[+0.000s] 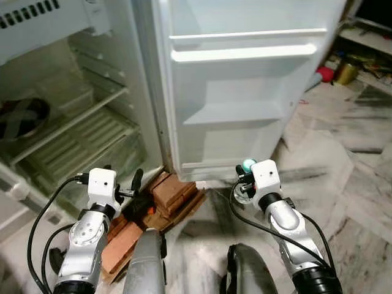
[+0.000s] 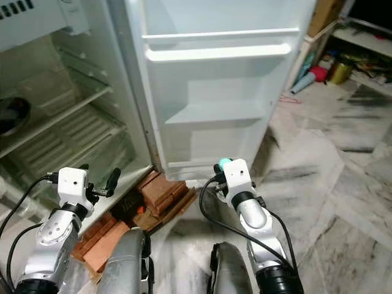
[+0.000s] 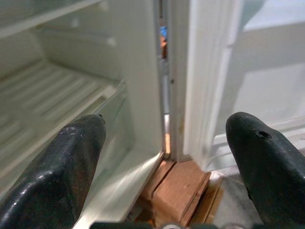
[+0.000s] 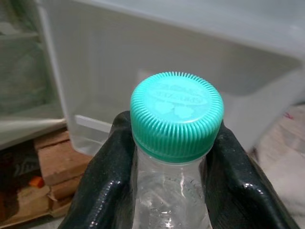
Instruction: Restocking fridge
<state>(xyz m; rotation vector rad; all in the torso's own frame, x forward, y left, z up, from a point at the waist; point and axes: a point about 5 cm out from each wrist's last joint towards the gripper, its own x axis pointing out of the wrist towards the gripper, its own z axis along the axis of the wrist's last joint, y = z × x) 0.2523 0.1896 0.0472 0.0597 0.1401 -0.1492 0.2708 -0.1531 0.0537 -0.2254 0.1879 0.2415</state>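
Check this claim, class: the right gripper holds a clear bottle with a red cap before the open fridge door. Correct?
Not quite. The cap is teal green, as the right wrist view shows. The right gripper does hold the clear bottle before the open fridge door.

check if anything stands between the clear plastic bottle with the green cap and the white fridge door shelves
Nothing visible does. The right gripper holds the clear plastic bottle with the ribbed green cap in front of the open white fridge door, whose shelves look bare. The red bricks lie low beside the path, not in it.
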